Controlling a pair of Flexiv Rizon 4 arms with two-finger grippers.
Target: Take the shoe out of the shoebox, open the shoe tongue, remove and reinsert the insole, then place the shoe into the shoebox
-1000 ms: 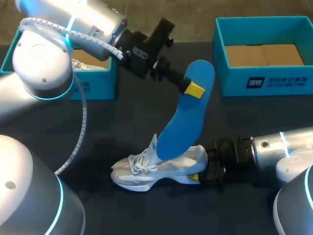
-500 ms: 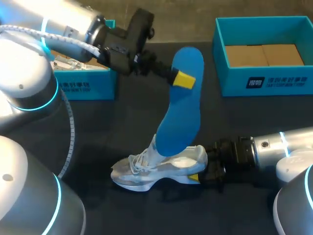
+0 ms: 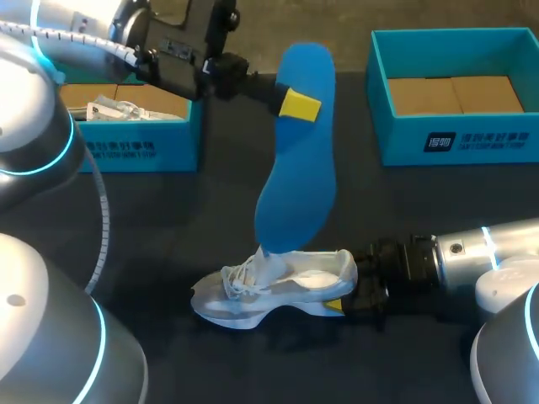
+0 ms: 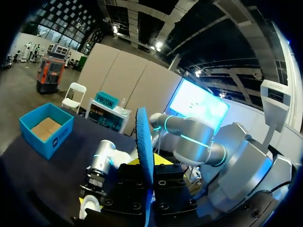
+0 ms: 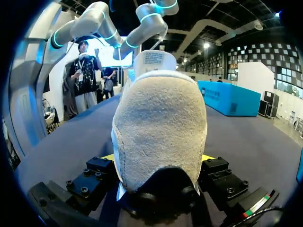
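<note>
Dark table (image 3: 206,215), insole (image 3: 296,168) aloft, shoe (image 3: 282,290), labelled shoebox (image 3: 459,145)

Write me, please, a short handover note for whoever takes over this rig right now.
Left gripper: shut on the insole near its upper end, held high.
Right gripper: shut on the heel of the shoe, which stands on the table.
Insole: hangs nearly upright, its lower end in the air, well above the shoe.
Boxes: right box shows only cardboard; left box holds something white.
Done: shoe out of the box, insole pulled all the way out.
Left: reinsert the insole, put the shoe into a box.
</note>
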